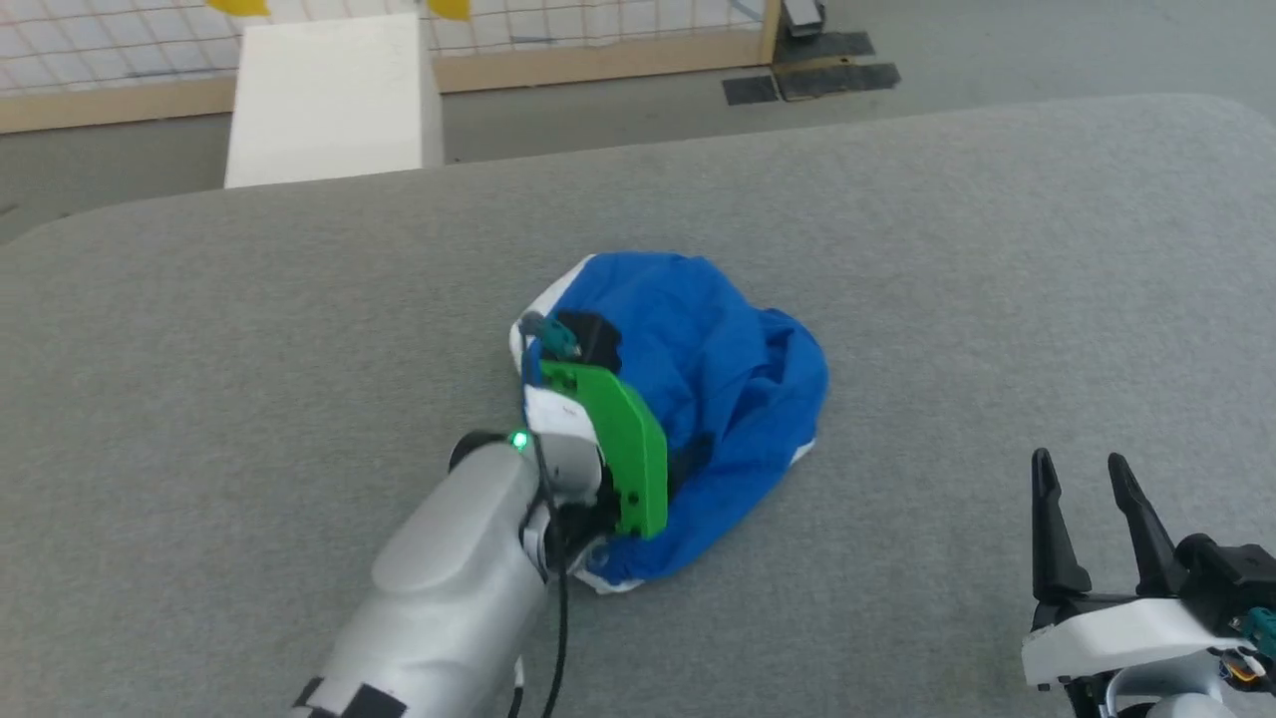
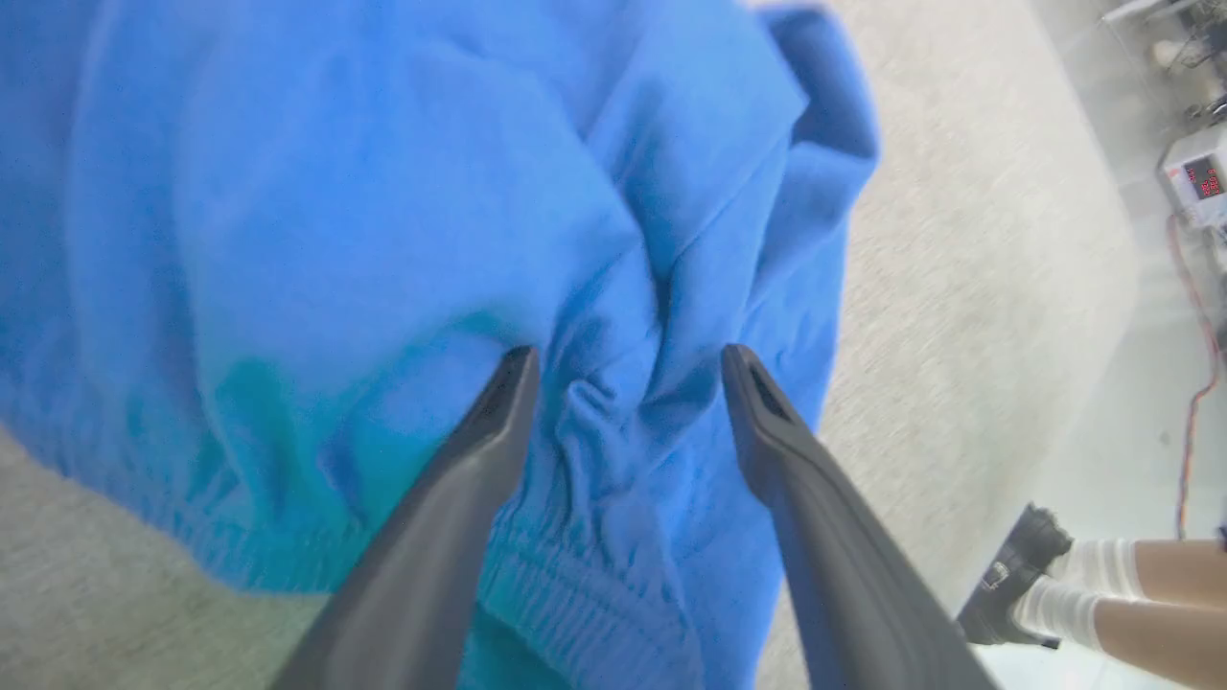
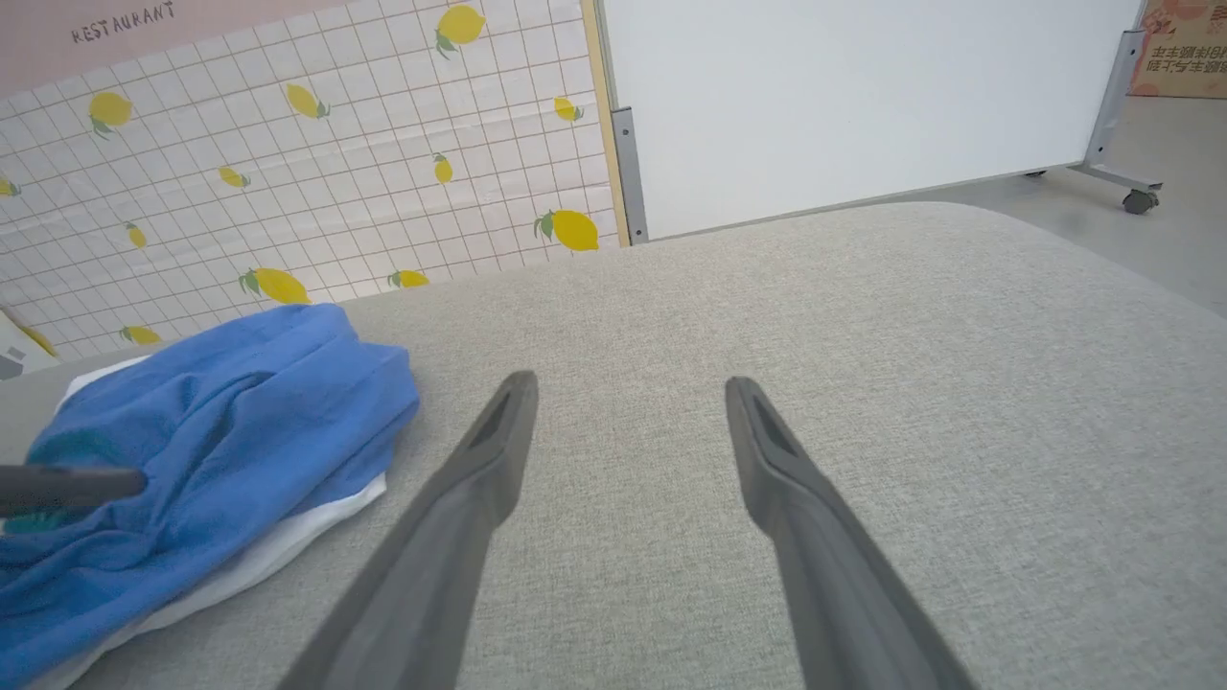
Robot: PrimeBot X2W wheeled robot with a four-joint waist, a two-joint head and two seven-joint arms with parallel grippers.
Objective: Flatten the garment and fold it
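A: What's the counter (image 1: 947,249) carrying?
B: The garment (image 1: 728,369), lying bunched mid-counter, long axis running near-to-far, waistband (image 2: 575,613) facing the L tool (image 2: 628,353).
A: Tools?
B: L tool's fingers standing apart, straddling a fold. R tool (image 1: 1080,457) hovering w/ fingers apart, nr right, off the cloth.

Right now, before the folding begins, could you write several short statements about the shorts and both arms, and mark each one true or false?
1. The blue shorts lie flat and spread out. False: they are bunched in a heap on the grey table.
2. The left fingers stand open with blue fabric between them. True.
3. The right fingers grip the shorts. False: they are open over bare table, apart from the shorts.
4. A person's legs, in white socks and black shoes, are beside the table. True.
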